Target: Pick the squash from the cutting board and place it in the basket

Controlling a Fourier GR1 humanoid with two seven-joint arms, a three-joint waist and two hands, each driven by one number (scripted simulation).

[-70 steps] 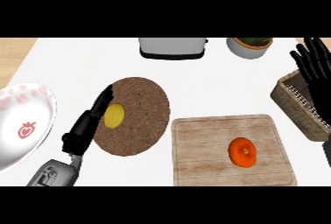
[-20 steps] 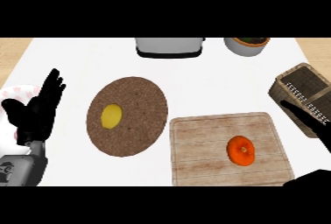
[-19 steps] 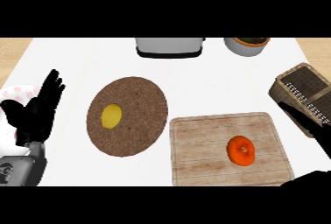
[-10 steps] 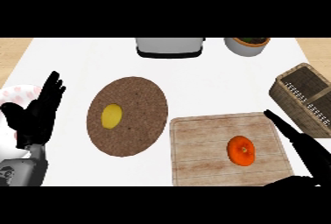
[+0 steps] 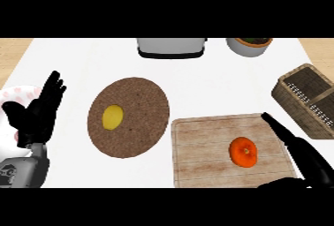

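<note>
The squash [image 5: 243, 151] is sitting on the cutting board [image 5: 202, 145], just left of the right hand [image 5: 301, 154], whose fingers are stretching straight and together. The basket [image 5: 306, 103] is waiting farther right; the left hand [image 5: 36, 117] is resting open, well apart.

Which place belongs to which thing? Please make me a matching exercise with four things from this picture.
Things:
1. squash
2. yellow fruit
3. basket
4. left hand

Places:
A. at the counter's right edge
B. on the round brown mat
C. open, fingers up, at the left edge
D. on the cutting board

Pairs: 1-D, 2-B, 3-A, 4-C
</note>
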